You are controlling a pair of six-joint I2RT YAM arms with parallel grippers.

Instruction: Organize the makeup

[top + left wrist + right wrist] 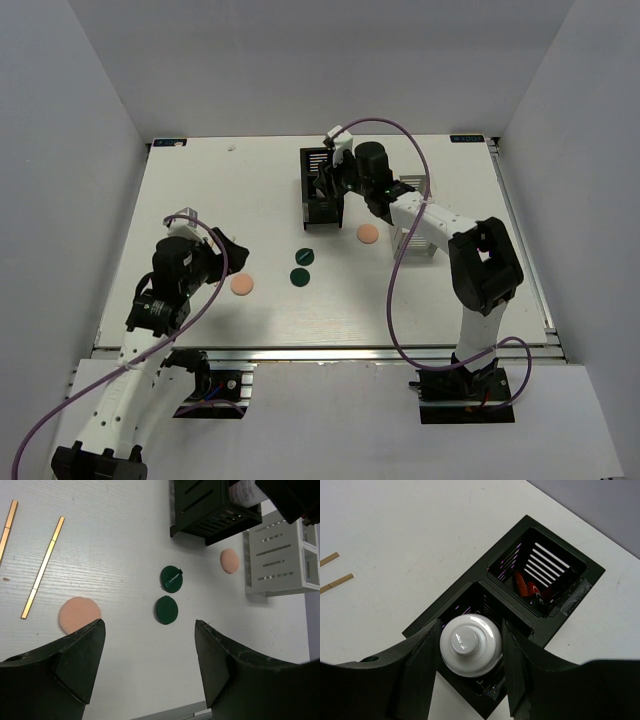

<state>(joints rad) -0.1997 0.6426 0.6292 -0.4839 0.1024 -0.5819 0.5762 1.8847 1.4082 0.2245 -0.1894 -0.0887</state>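
Right pincer grips the white bottle over one compartment of the black organizer; left pincer hangs wide apart above the surface, near a peach puff.

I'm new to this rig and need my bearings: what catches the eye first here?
The right jaws grip a white bottle over the black box, whose other compartment holds red tubes. Mid-table lie two green discs, with a peach puff near the open left jaws.
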